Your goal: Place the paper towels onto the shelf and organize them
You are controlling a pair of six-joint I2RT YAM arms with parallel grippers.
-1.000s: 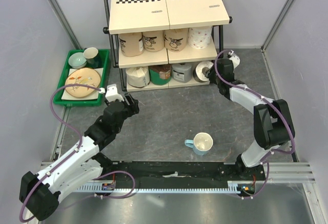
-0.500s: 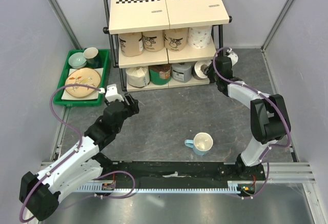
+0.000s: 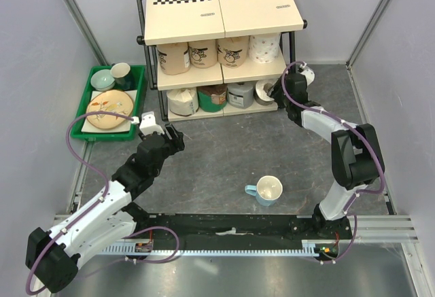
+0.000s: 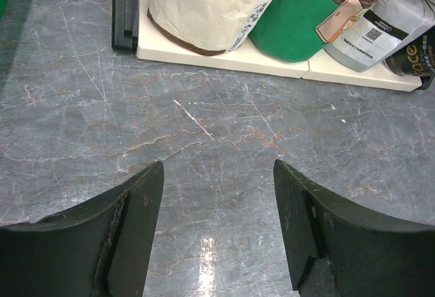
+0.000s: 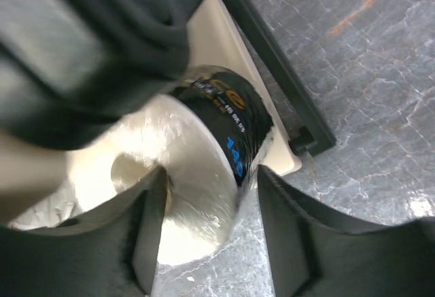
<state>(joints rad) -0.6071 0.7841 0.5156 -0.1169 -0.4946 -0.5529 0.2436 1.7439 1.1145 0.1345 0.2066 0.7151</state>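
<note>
Table [image 3: 224, 154]: dark grey marbled top, takes up most of the overhead view.

Shelf [image 3: 224, 11]: three tiers with a black tube frame, cream boards and checkered strips on the top board. It stands at upper centre of the overhead view.

Left arm [image 3: 109, 198]: runs from the lower left up toward the middle of the frame.

Right arm [image 3: 343, 144]: bends from the lower right up to the shelf's right end.

Green tray [image 3: 140, 83]: left of the shelf, holding dishes.

Paper towels: four upright rolls [image 3: 202, 54] stand side by side on the middle tier. Three more [image 3: 213, 97] fill the left and centre of the bottom tier. The left wrist view shows these as cream [image 4: 204, 5], green-wrapped [image 4: 292, 25] and grey-wrapped [image 4: 380, 25].

Wrapped white roll [image 3: 264, 92]: lies on its side at the right end of the bottom tier, just beside the corner post. It has a black label band, and its hollow core faces outward.

Right gripper [image 5: 211, 175]: jaws part open around that wrapped white roll [image 5: 197, 202], one finger on each side. Both seem to be letting go of it, though blur at the left finger leaves this unsure.

Left gripper [image 4: 217, 175]: jaws wide apart with nothing between them and bare table beneath. It sits left of centre in the overhead view, apart from the shelf.

Mug [image 3: 266, 189]: light blue, at lower centre, well apart from both grippers.
</note>
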